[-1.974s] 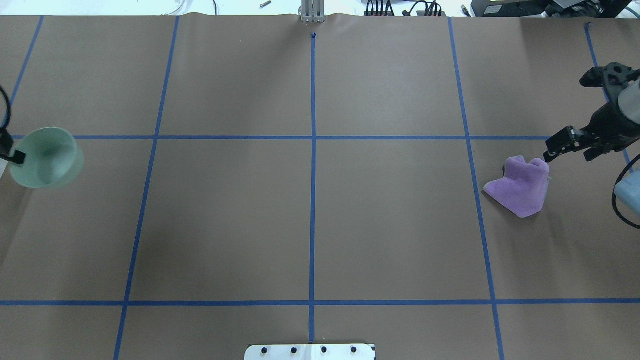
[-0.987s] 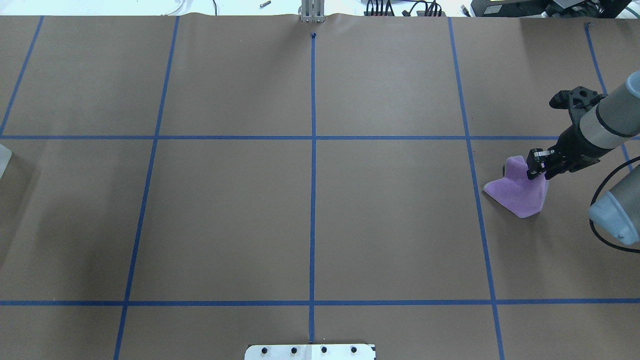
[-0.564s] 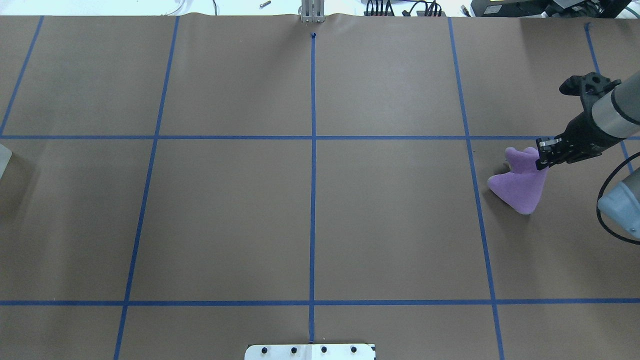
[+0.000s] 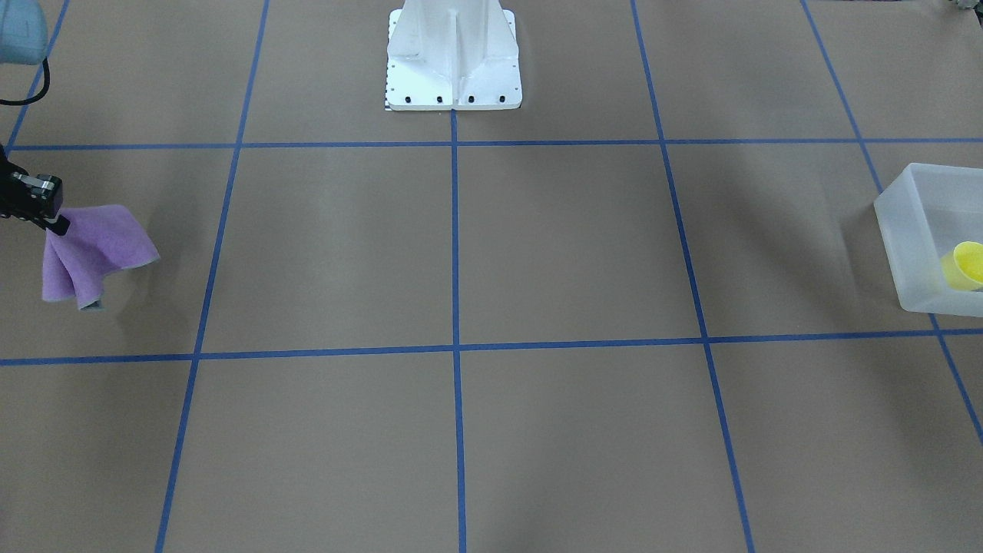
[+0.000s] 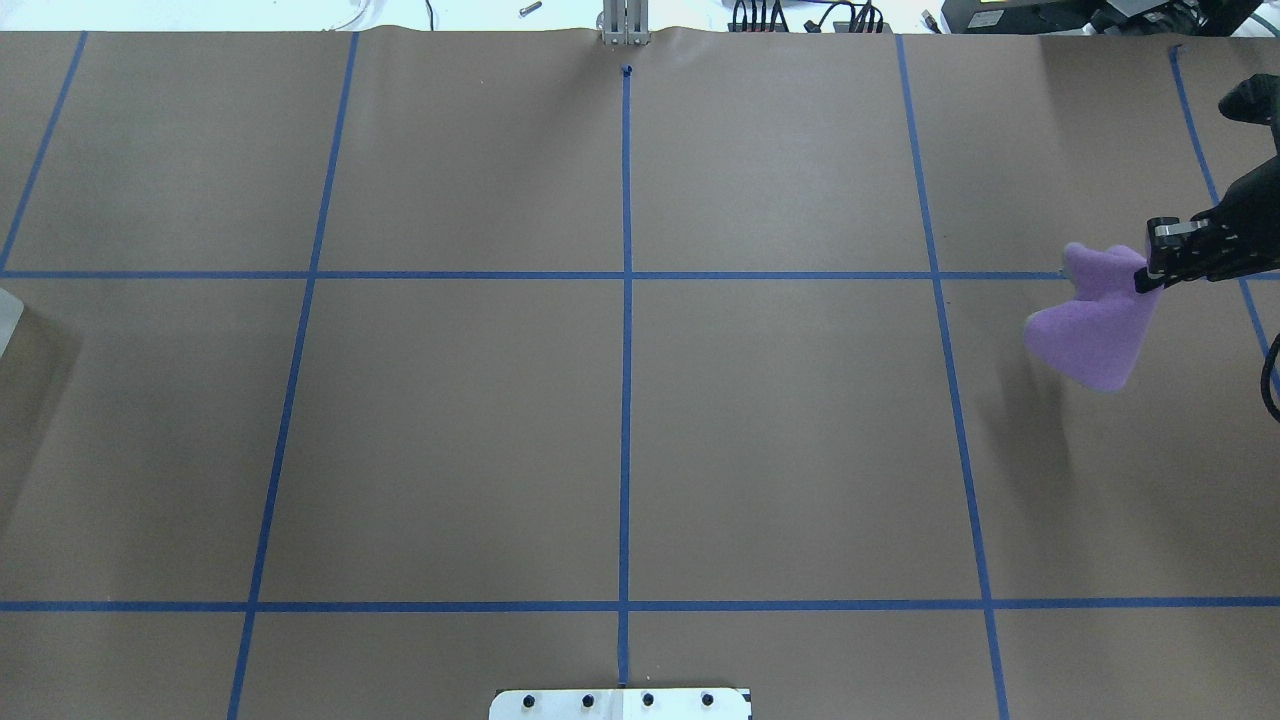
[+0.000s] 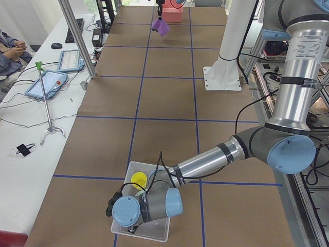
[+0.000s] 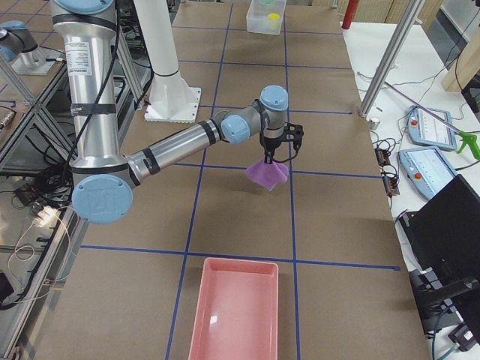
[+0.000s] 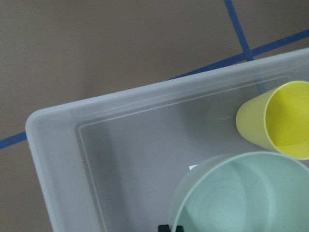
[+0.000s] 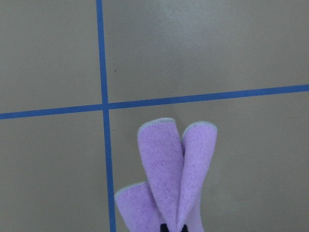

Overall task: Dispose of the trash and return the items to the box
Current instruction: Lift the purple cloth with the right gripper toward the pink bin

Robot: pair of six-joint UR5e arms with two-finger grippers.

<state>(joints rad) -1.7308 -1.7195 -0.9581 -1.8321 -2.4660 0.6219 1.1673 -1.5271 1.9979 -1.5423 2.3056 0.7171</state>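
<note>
Your right gripper (image 5: 1148, 275) is clamped on the top fold of the purple cloth (image 5: 1095, 330). The cloth hangs from it clear of the table (image 5: 450, 430), with its shadow on the paper below. I take this to be the disposal step, with the cloth as the trash. The likely place for it is the pink tray (image 7: 232, 315) at the table's end on the robot's right, well apart from the cloth. The next move calls for you to keep the grip shut, carry the cloth over the tray's middle and open only there — a limp cloth let go near the rim may drape over the edge.

Your left gripper (image 8: 169, 228) shows only as a dark tip at the bottom edge of its wrist view, right at the rim of the mint-green bowl (image 8: 236, 198). It clamps that rim. The bowl sits within the outline of the box (image 8: 96, 104), just beside the yellow cup (image 8: 275, 121), which stands upright inside it. I cannot tell whether the bowl rests on the box floor or hangs above it.

From the left end of the table, the arm's wrist covers both gripper and bowl. The front view cuts the box off at its edge, so only the cup shows — and the overhead view catches just a corner of the box.
</note>
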